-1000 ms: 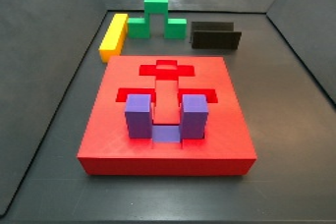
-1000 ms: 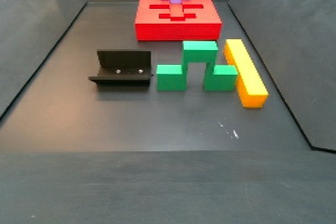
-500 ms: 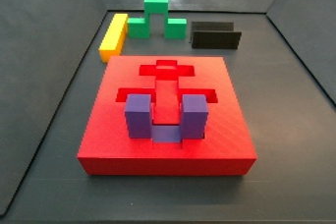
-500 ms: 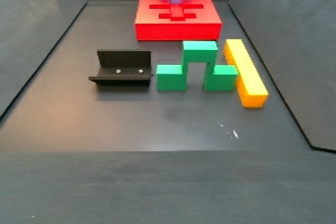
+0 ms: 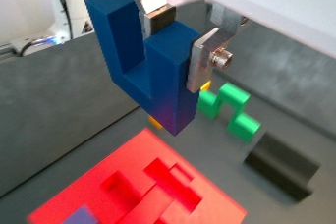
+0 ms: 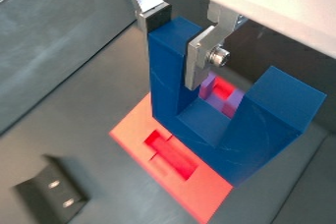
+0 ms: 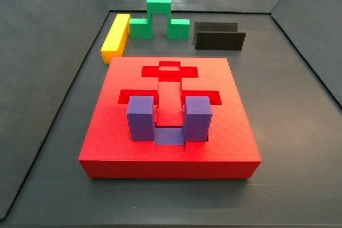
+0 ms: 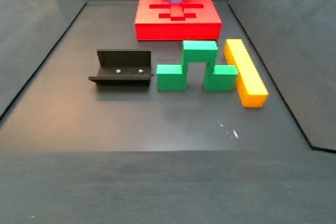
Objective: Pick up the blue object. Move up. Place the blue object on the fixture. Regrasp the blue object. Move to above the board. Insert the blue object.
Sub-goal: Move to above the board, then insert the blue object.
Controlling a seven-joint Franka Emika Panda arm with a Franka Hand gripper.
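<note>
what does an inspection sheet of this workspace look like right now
surface: dark grey floor inside low walls, nothing spilled.
blue object: the blue object is off the floor, clamped in the gripper, seen in both wrist views only.
board: red board flat on the floor, below the blue object in a wrist view.
fixture: black fixture stands bare.
clutter: purple U-shaped block seated in the board; green stepped block and yellow bar side by side.
gripper: silver fingers pressed on one prong; not in either side view.
cables: black ones at the top left of the first wrist view.
surroundings: blurred pale background.
</note>
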